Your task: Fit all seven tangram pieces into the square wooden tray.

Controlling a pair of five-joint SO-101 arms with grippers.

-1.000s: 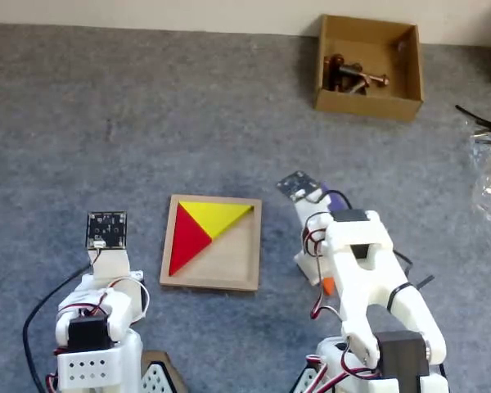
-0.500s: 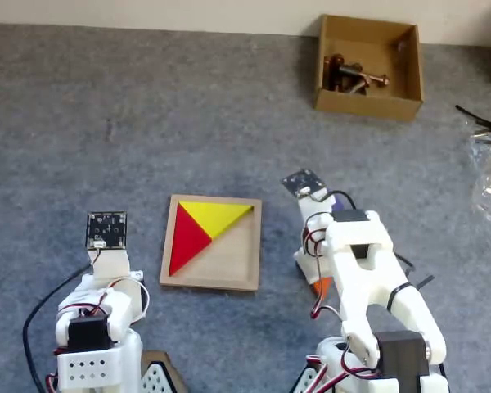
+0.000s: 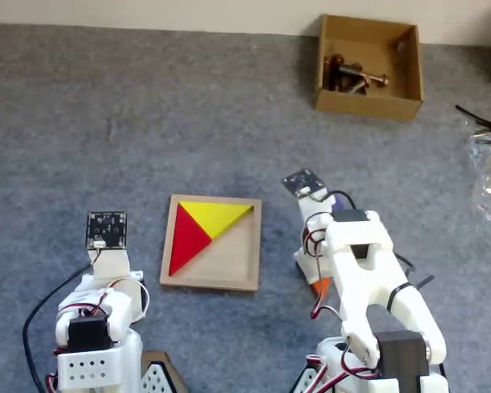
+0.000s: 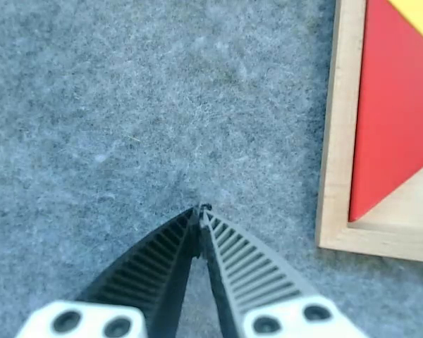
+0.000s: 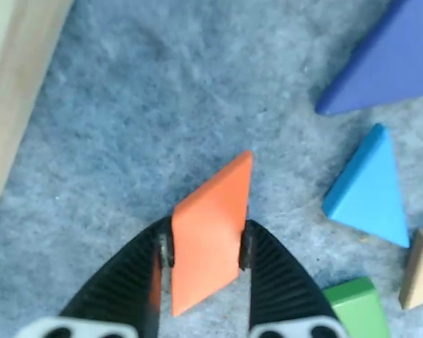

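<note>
- As the high view shows, the square wooden tray [image 3: 215, 283] lies on grey carpet [image 3: 106, 123] between the two arms, with a red triangle [image 3: 186, 237] and a yellow triangle [image 3: 215, 216] seated in it.
- Left wrist view: left gripper [image 4: 199, 211] over carpet just beside the tray's corner, fingertips pressed together.
- Right wrist view: right gripper [image 5: 205, 245] clamped on an orange parallelogram [image 5: 210, 225]. Dark blue triangle [image 5: 391, 63], light blue triangle [image 5: 370, 190], green piece [image 5: 356, 306] and tan piece [image 5: 419, 271] lie on the carpet nearby.
</note>
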